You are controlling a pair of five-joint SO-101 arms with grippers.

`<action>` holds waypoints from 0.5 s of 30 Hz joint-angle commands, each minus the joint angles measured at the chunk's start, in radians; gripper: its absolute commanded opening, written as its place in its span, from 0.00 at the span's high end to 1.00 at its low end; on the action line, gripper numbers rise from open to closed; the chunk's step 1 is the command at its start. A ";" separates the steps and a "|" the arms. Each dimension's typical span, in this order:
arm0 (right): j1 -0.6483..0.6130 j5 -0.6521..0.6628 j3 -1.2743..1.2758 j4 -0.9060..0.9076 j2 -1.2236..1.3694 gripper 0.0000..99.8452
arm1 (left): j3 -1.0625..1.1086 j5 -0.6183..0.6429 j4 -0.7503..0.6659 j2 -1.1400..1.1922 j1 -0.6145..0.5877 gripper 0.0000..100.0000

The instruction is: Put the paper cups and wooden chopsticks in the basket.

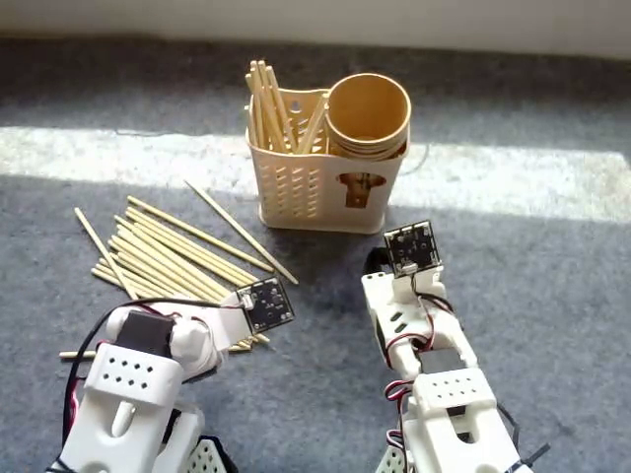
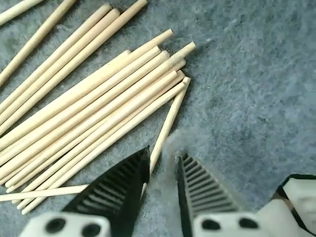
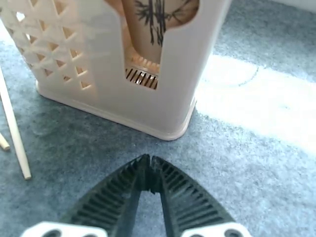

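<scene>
From the high view, the basket stands at the far side of the grey counter. The paper cups are stacked in its right compartment and a few upright chopsticks stand in its left one, so the cups look finished. The step in hand appears to be the loose chopsticks, fanned out on the counter well in front of the basket and to its left. The left arm sits over the near end of that pile, and the right arm is just in front of the basket. In the left wrist view, the left jaws are slightly parted and low over the carpet. They straddle the end of a single chopstick that angles off the end of the bundle, and they are not yet closed on it. The next move likely calls for closing on that one stick without catching its neighbours, then lifting it and tipping it upright over the left compartment. In the right wrist view, the right jaws are closed on nothing and point at the basket's near corner. A cup shows through the handle opening, and a stray chopstick lies beside the basket.
</scene>
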 commanded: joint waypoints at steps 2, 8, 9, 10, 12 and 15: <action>0.008 0.012 -0.010 0.001 -0.015 0.98 | 0.021 -0.051 -0.017 -0.007 -0.010 0.88; 0.008 0.012 -0.012 0.001 -0.015 0.98 | 0.039 -0.054 -0.077 0.050 -0.008 0.88; 0.008 0.012 -0.012 0.001 -0.015 0.98 | 0.035 -0.054 -0.092 0.084 -0.008 0.88; 0.008 0.012 -0.012 0.001 -0.015 0.98 | 0.030 -0.054 -0.110 0.124 -0.008 0.88; 0.008 0.012 -0.012 0.001 -0.015 0.98 | 0.013 -0.054 -0.138 0.206 -0.008 0.88; 0.008 0.012 -0.012 0.001 -0.015 0.98 | -0.035 -0.054 -0.176 0.331 -0.010 0.88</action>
